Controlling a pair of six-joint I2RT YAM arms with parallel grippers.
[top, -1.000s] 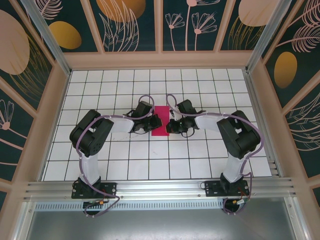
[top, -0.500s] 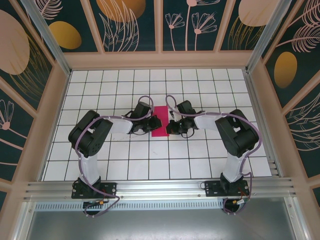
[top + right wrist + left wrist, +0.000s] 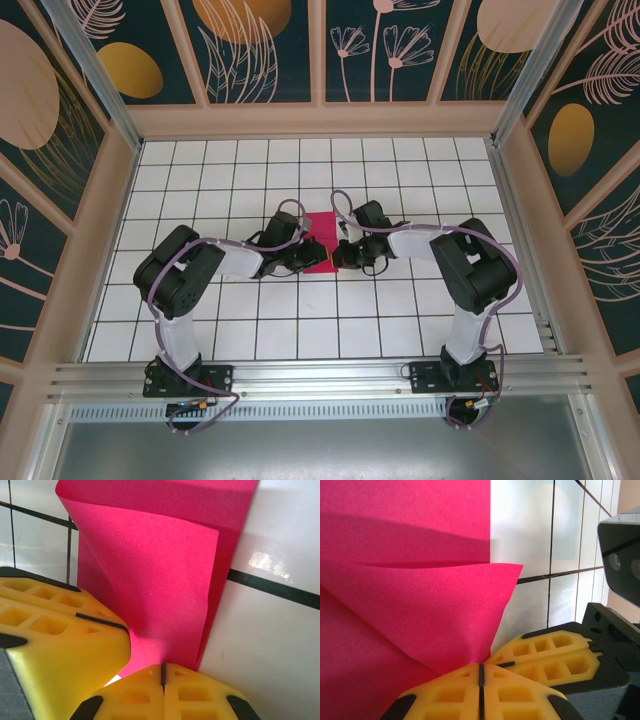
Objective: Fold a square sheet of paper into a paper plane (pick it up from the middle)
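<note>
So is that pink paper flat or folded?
Partly folded: the pink paper has a flap curled up, pinched by the left gripper and the right gripper.

L arm [image 3: 188,272]: elbow bent, forearm reaching inward | L gripper [image 3: 306,256]: jaws pressed together, pinching pink sheet [image 3: 322,232] | R arm [image 3: 470,268]: mirrored, reaching inward | R gripper [image 3: 341,255]: jaws together on same sheet | grippers: tip to tip, just beside each other

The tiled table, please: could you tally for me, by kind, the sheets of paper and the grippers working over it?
Paper: 1, the pink paper sheet, partly folded.
Grippers: 2, the left gripper and the right gripper, each shut on a raised flap of the sheet.
Total: 3.
</note>
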